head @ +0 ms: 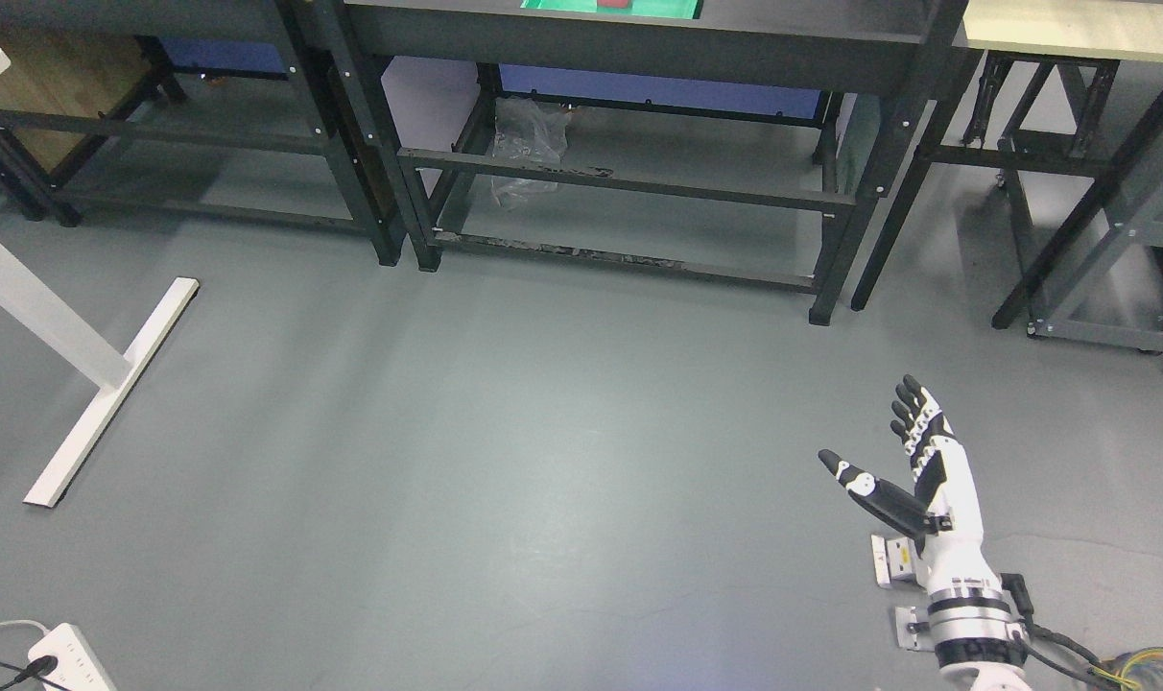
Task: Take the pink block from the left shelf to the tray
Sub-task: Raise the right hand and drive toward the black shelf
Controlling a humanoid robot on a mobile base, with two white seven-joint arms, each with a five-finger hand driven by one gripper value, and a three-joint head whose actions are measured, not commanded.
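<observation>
The right hand (pixel 913 461) hangs low over the bare grey floor (pixel 543 432) at the lower right, its arm rising from the bottom edge. The fingers are stretched out straight and the thumb is splayed to the side — a wide-open hand holding nothing, likely a resting or ready pose, since nothing lies within its reach. The left arm does not show at all.

Across the top of the view runs a dark metal table (pixel 639 38) with a green tray (pixel 562 6) on its top, cut off by the picture's upper edge. On the tray sits a small reddish-pink thing (pixel 613 3), of which only a sliver shows; it may be the block the task names, but too little is visible to be sure. No shelf holding a pink block can be made out — the frame to the left (pixel 207 144) shows only bare rails.

That sliver lies well apart from the hand, far up and to the left of it, with open floor between. A crumpled clear plastic bag (pixel 524 144) rests under the table, and a white desk leg (pixel 83 384) crosses the floor at left
</observation>
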